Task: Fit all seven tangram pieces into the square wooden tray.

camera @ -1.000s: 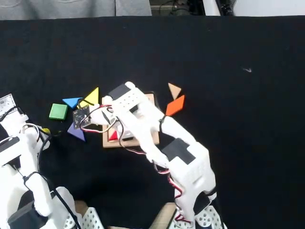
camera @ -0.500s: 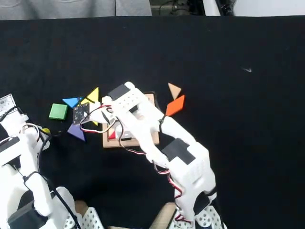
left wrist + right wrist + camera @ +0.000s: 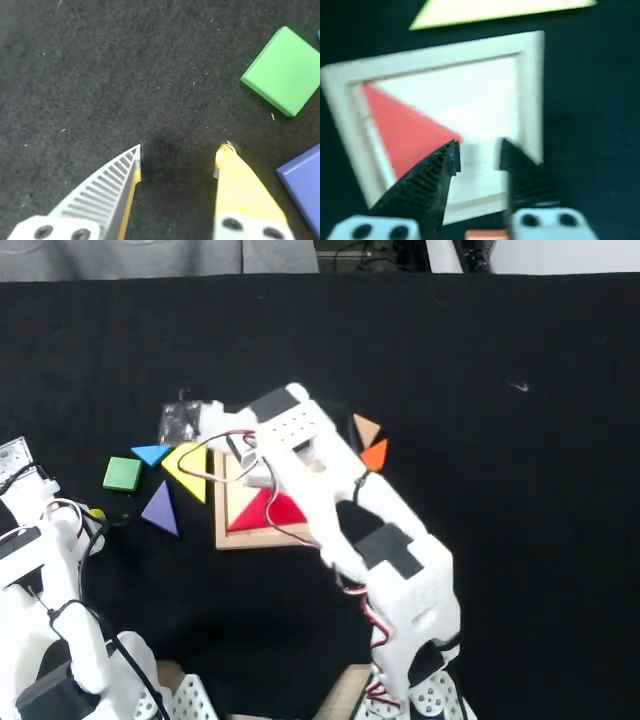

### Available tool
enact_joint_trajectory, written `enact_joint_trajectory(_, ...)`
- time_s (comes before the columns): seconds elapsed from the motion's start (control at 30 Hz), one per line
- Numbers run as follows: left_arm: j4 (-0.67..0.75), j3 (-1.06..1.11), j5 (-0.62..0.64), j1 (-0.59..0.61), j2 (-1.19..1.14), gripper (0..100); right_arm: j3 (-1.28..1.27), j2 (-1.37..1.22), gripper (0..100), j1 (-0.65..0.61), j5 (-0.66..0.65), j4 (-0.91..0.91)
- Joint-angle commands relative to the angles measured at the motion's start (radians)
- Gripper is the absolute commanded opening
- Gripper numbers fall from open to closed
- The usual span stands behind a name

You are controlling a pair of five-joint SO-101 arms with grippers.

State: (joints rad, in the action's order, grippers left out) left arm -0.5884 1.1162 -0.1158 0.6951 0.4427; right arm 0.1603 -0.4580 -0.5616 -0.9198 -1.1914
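The square wooden tray lies mid-table with a red triangle inside it. My right arm hangs over the tray's far side. Its gripper is open above the tray floor beside the red triangle, with nothing between the fingers. A yellow triangle lies just left of the tray, with a blue triangle, a green square and a purple triangle further left. Tan and orange pieces lie right of the tray. My left gripper is open over bare cloth near the green square.
Black cloth covers the table. My left arm's base stands at the near left corner and the right arm's base at the near middle. The cloth's far right and far side hold no pieces.
My right arm has swung toward the far side of the table, uncovering the yellow triangle and more of the red one. The yellow triangle has not moved. The left arm has not moved.
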Motion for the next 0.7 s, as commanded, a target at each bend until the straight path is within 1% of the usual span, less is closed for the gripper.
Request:
enact_joint_trajectory(0.0,0.023,-0.005,-0.005,0.004,0.028,24,0.054,-0.027,2.5,0.034,0.026,0.064)
enact_joint_trajectory(0.07,0.023,-0.005,-0.005,0.004,0.028,24,0.056,-0.051,1.0,0.029,0.025,0.064)
enact_joint_trajectory(0.47,0.023,-0.005,-0.005,0.004,0.028,24,0.028,-0.077,1.1,0.028,0.025,0.038)
enact_joint_trajectory(0.67,0.023,-0.005,-0.005,0.002,0.028,24,0.028,-0.077,1.1,0.012,0.023,-0.046)
